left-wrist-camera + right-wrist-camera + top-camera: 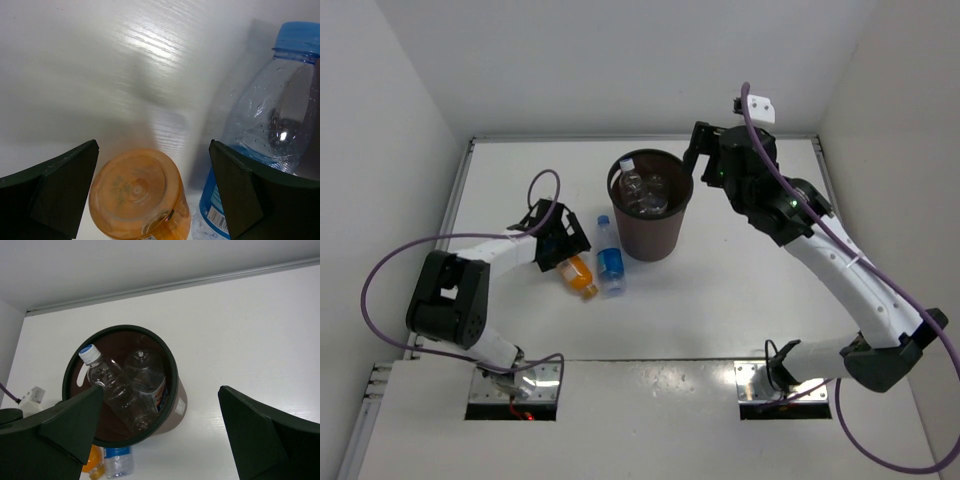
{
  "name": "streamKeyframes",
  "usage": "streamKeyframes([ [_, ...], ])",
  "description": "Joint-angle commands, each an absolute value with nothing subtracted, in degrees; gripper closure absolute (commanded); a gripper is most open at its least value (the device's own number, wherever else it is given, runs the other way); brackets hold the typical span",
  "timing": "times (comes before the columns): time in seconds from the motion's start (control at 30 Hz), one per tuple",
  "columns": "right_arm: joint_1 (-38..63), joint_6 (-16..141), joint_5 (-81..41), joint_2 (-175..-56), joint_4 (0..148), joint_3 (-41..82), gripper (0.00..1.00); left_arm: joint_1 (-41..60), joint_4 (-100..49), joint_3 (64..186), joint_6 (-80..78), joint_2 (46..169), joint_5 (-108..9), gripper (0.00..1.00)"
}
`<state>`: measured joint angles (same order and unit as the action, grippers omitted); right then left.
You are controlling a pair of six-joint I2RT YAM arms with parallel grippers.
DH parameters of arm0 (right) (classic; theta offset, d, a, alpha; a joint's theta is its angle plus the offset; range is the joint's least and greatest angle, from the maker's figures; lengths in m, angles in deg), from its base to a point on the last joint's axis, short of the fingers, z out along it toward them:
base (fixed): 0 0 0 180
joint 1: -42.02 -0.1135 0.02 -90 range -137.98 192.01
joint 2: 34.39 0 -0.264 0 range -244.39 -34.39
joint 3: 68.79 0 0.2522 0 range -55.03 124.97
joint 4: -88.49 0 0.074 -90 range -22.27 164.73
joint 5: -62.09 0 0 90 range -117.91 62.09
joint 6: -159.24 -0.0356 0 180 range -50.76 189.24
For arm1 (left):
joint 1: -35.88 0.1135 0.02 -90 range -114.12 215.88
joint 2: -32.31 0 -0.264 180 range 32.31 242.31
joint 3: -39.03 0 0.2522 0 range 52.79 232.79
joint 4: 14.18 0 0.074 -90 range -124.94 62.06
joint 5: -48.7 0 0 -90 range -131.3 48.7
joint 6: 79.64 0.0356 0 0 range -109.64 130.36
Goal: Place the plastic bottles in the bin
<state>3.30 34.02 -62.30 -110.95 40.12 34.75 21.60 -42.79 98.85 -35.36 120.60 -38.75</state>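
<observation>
The dark brown bin (655,238) stands upright mid-table. Inside it lie a plain clear bottle (116,387) and a clear bottle with a white, red and blue label (150,380). The stubby orange bottle (580,275) and the blue-labelled, blue-capped bottle (610,258) lie side by side on the table left of the bin. My left gripper (560,246) is open over the orange bottle's base (135,200), with the blue-capped bottle (272,125) behind the right finger. My right gripper (702,150) is open and empty, raised beside the bin's far right rim (172,367).
White walls close the table at the back and both sides. A purple cable (545,180) loops above the left wrist. In the right wrist view the orange bottle (90,461) and the blue-labelled bottle (117,461) show below the bin.
</observation>
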Motion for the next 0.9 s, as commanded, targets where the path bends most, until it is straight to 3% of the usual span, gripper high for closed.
streamKeyframes([
  [0.0, 3.5, 33.0, -62.4, -109.5, 41.0, 34.2, 0.01, 21.1, -43.8, 98.8, -36.2, 119.1, -36.9, 0.00],
  [0.87, 4.0, 29.8, -61.4, -108.7, 41.0, 29.7, 0.01, 21.1, -49.6, 95.3, -45.5, 115.7, -38.4, 0.01],
])
